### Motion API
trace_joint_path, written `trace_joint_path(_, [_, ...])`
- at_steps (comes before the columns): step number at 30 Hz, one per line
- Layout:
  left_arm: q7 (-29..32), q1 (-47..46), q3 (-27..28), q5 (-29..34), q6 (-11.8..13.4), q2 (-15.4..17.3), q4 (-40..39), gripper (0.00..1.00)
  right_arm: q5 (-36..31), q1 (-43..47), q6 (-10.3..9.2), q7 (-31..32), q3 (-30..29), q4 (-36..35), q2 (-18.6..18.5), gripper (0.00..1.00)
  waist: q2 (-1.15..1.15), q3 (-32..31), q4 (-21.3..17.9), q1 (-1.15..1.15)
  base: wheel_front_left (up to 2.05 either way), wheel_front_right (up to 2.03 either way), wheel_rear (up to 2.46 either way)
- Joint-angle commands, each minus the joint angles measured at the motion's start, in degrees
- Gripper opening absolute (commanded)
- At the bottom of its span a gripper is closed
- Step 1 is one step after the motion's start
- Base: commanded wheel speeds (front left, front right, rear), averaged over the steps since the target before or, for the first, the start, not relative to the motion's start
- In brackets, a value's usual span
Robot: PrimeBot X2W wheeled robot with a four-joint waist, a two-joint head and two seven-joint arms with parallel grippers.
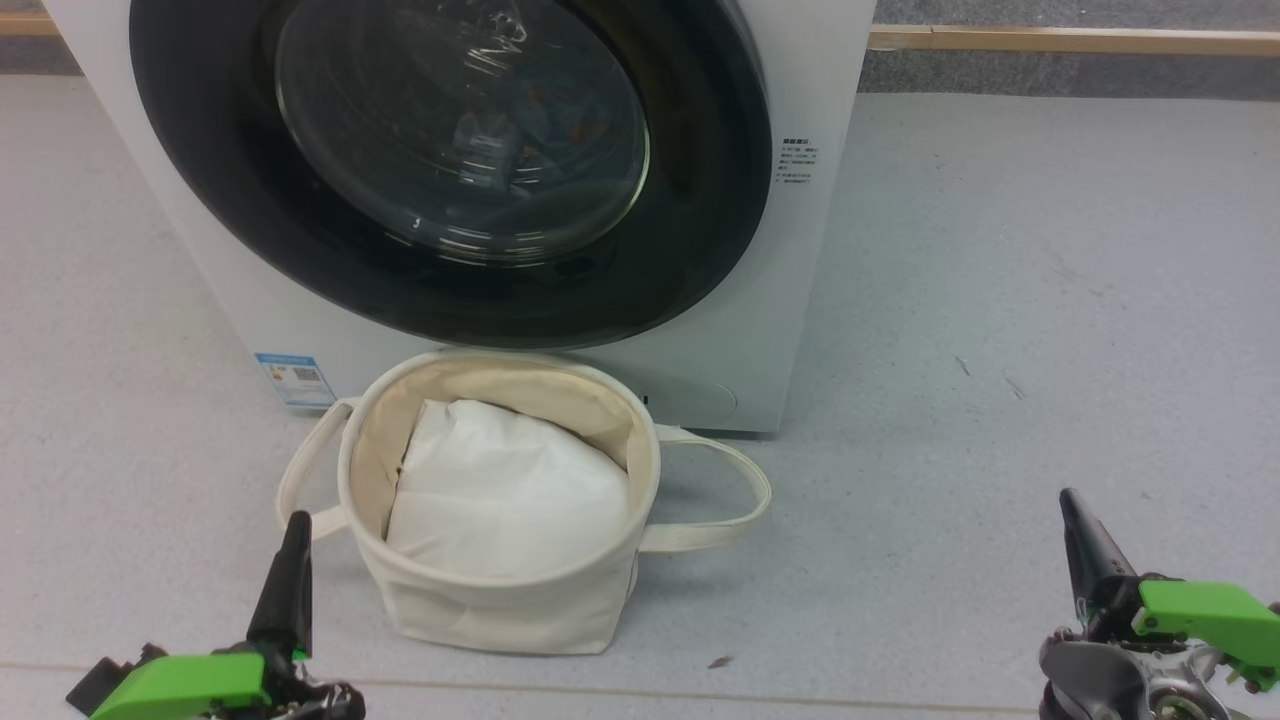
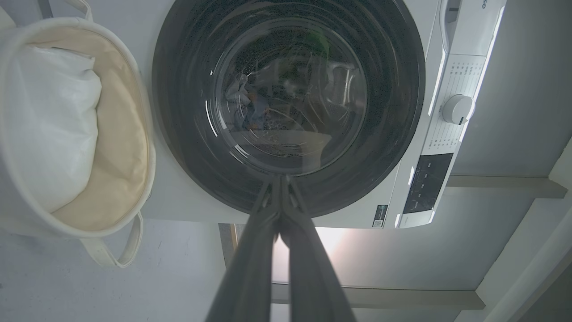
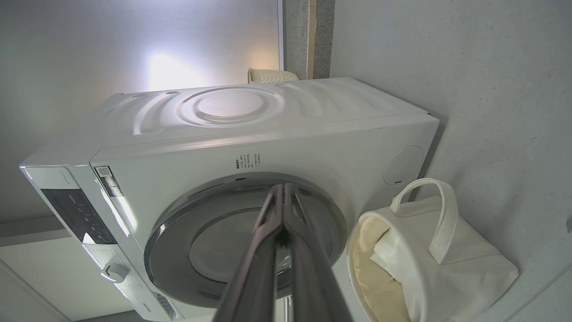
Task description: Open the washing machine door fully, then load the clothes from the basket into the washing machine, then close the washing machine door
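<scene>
The washing machine (image 1: 815, 300) stands white on the floor, its round black washing machine door (image 1: 705, 200) shut flat against the front. Behind the door glass (image 2: 286, 98) crumpled fabric with blue and orange tints shows dimly; it looks like the clothes (image 2: 250, 105). Right in front of the machine stands the cream basket (image 1: 500, 610), holding a plain white cloth bundle (image 1: 505, 490). My left gripper (image 1: 297, 520) is shut and empty, near the basket's left side. My right gripper (image 1: 1068, 497) is shut and empty, well off to the basket's right. Both point at the door (image 3: 214, 232).
Grey speckled floor (image 1: 1000, 350) lies open to the right of the machine. A wooden strip (image 1: 1070, 40) runs along the back wall. The machine's control panel has a white knob (image 2: 456, 109). A wicker object (image 3: 270, 74) sits behind the machine.
</scene>
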Motion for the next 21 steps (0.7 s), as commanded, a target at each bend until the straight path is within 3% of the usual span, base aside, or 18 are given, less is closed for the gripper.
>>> trace_joint_path(1, [0.49,-1.37,1.96,-0.2,-0.41,0.32,-2.17,0.0,0.3,-0.82,0.01,0.51,1.07,-2.25,-0.11,0.0,0.0,0.0,0.0,0.0,0.0,0.0,0.0])
trace_joint_path(21, [0.48,-1.37,1.95,-0.21,-0.41,0.32,-2.17,0.0,0.3,-0.81,0.01,0.5,1.07,-2.25,-0.11,0.0,0.0,0.0,0.0,0.0,0.0,0.0,0.0])
